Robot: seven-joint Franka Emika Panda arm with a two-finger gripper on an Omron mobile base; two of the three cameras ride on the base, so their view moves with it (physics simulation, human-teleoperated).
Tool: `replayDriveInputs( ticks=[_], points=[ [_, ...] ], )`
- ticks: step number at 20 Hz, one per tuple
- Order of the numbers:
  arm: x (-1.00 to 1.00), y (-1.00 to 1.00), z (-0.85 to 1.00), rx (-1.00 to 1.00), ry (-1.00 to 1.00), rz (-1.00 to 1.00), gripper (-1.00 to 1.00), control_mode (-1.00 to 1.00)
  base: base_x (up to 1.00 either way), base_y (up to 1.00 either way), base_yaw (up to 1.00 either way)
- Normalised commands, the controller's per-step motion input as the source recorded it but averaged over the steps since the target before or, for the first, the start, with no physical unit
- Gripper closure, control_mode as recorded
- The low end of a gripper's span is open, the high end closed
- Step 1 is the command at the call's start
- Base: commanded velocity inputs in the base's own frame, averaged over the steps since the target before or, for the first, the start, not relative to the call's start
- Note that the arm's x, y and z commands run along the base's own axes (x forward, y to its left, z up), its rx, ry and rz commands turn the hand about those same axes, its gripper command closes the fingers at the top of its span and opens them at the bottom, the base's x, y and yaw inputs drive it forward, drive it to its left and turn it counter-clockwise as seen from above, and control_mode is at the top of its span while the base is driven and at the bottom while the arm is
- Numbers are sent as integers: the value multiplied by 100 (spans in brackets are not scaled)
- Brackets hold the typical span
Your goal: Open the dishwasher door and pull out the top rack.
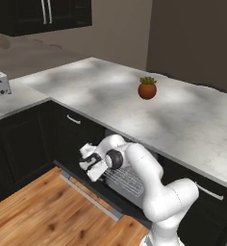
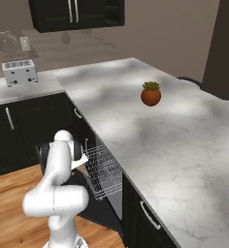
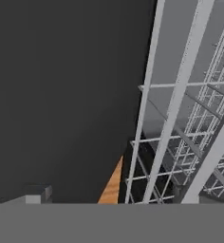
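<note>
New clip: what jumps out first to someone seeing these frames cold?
The white arm bent low under the marble counter, its open gripper beside the pulled-out wire rack. Below lies the dishwasher door, folded down over the wood floor. A small potted plant stands alone on the counter.

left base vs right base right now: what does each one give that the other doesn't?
Left base alone: the tool in front of the top rack, jaws apart and holding nothing; the lowered dishwasher door with its grey strip along the outer edge over the wooden floor.

Right base alone: the top rack from the side, pulled out past the counter edge; the arm covers the tool here.

Both: the marble counter, the potted plant on it, the toaster at the far left, black cabinets.
</note>
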Motion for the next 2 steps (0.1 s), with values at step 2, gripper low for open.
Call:
replayDriveInputs(
  ticks=[2],
  points=[
    [-70,64,-22,9,0,0,-100,-100,0,0,0]
  ],
)
